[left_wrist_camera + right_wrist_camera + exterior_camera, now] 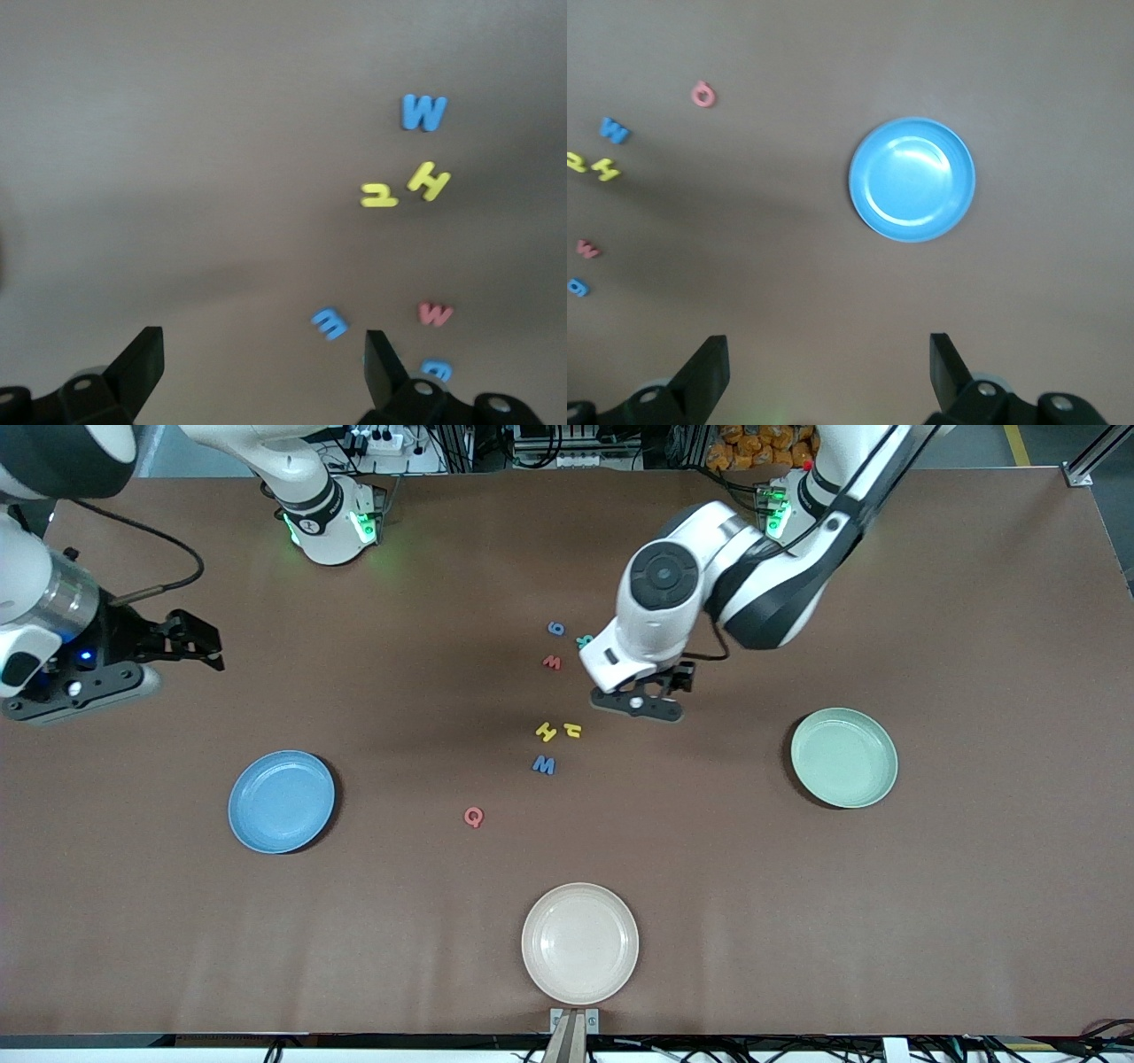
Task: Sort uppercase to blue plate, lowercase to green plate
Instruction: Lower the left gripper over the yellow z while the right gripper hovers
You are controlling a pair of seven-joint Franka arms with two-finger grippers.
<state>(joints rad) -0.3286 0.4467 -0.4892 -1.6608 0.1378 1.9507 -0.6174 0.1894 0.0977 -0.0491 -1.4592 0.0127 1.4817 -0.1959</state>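
Observation:
The letters lie mid-table: blue g (555, 628), teal R (585, 640), red w (552, 662), yellow H (546, 732), yellow h (572, 730), blue W (543, 764), pink Q (473, 816). A blue m (330, 322) shows only in the left wrist view, close to one fingertip. My left gripper (651, 691) (263, 341) hangs open over the table beside the cluster, holding nothing. The blue plate (282, 802) (912, 179) sits toward the right arm's end, the green plate (843, 757) toward the left arm's end. My right gripper (199, 642) (828, 341) moves, open, over bare table.
A cream plate (579, 942) sits near the table's front edge, nearer the front camera than the letters. Brown tabletop surrounds the plates. The left arm's forearm hangs over the table above the letters.

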